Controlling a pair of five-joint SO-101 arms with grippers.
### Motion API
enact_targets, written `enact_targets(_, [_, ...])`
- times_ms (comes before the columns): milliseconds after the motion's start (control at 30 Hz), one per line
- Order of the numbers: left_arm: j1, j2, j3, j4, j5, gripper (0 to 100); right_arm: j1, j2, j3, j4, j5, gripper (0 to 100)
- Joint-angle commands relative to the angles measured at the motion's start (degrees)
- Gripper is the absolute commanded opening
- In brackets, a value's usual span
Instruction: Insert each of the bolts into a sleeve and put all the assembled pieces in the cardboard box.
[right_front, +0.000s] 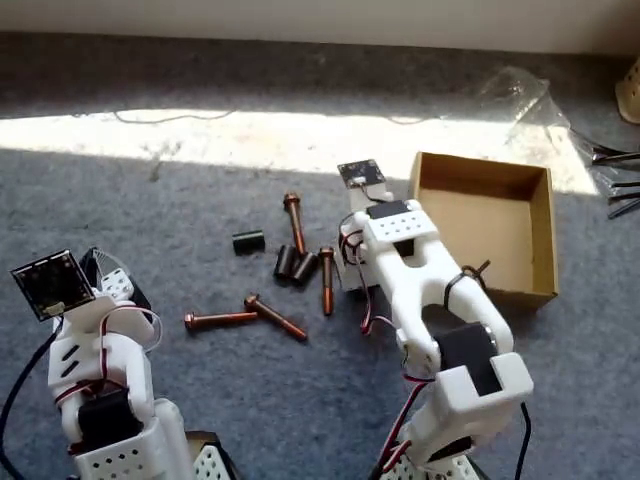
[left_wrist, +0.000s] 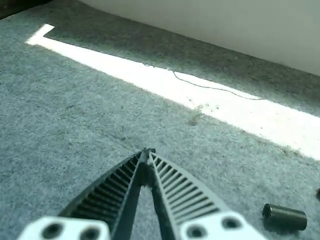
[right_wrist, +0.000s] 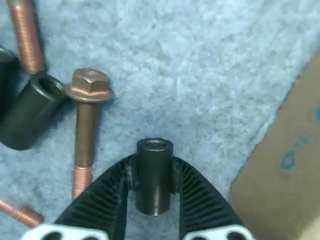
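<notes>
High view: we see bolts (right_front: 293, 222) and loose sleeves (right_front: 248, 242) on the carpet (right_front: 150, 210), left of the cardboard box (right_front: 545, 230).
Left wrist: left fingers (left_wrist: 175, 190) clenched tip to tip, lone sleeve (left_wrist: 285, 217) nearby.
Right wrist: right fingers (right_wrist: 200, 200) grasping held sleeve (right_wrist: 154, 180), between a bolt (right_wrist: 87, 125) and the box wall.

Carpet (right_front: 200, 400): grey cloth pile, rough, matt.
Bolts (right_front: 295, 225): copper-toned metal, dull sheen, ridged threads.
Sleeves (right_front: 249, 242): dark metal, smooth, faint gloss.
Box (right_front: 540, 225): brown cardboard, matt.
Right gripper (right_wrist: 154, 167) beside box: fingers (right_wrist: 100, 195) black ribbed plastic.
Arm shell (right_front: 410, 260): white plastic, smooth.
Bag (right_front: 510, 90) beyond box: clear film, glossy, crinkled.
</notes>
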Motion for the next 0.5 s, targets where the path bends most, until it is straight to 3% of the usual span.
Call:
enact_targets(0, [-0.2,-0.7,-0.2,-1.8,0.2,1,0.7,0.7,-4.3,-0.5,0.1,0.5])
enact_targets(167, [-0.2,-0.7,0.0,-2.0,0.2,1,0.7,0.8,-5.1,1.7,4.6,4.3])
enact_targets(467, [-0.2,-0.7,0.0,-2.0,0.2,1,0.5,1.1,-5.1,1.9,4.7,8.0])
